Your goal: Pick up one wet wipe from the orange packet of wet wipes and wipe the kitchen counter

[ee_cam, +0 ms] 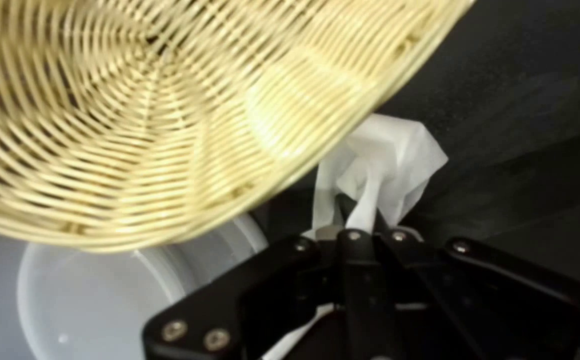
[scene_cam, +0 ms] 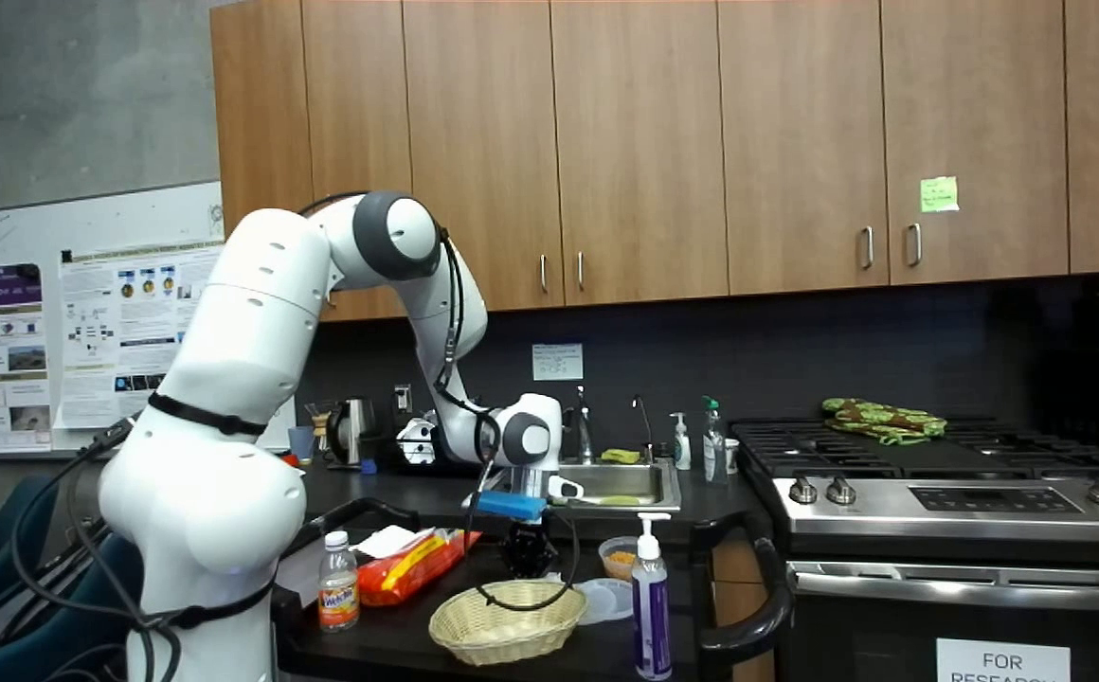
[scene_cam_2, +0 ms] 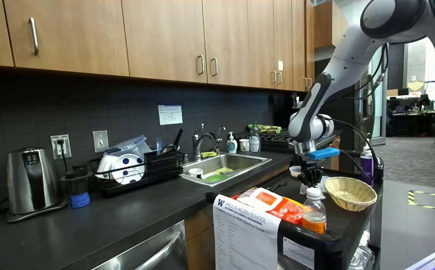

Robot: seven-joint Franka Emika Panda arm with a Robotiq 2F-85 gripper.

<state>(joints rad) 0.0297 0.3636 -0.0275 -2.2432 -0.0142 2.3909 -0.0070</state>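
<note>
The orange packet of wet wipes (scene_cam: 407, 571) lies on the dark cart top, with its white patch up; it also shows in an exterior view (scene_cam_2: 291, 210). My gripper (ee_cam: 357, 232) points down over the cart, beside the wicker basket. It is shut on a crumpled white wipe (ee_cam: 395, 160), which spreads out past the fingertips over the dark surface. In both exterior views the gripper (scene_cam: 528, 554) (scene_cam_2: 310, 175) is low over the cart top, and the wipe is mostly hidden or small. The kitchen counter (scene_cam_2: 127, 213) runs along the wall behind the cart; it also shows in an exterior view (scene_cam: 351, 488).
The wicker basket (ee_cam: 280, 130) is right next to the gripper; it also shows in both exterior views (scene_cam: 502, 647) (scene_cam_2: 348, 202). A clear plastic lid (ee_cam: 95, 300) lies under its rim. A drink bottle (scene_cam: 338, 597), purple pump bottle (scene_cam: 651, 616) and small bowl (scene_cam: 618, 559) stand on the cart.
</note>
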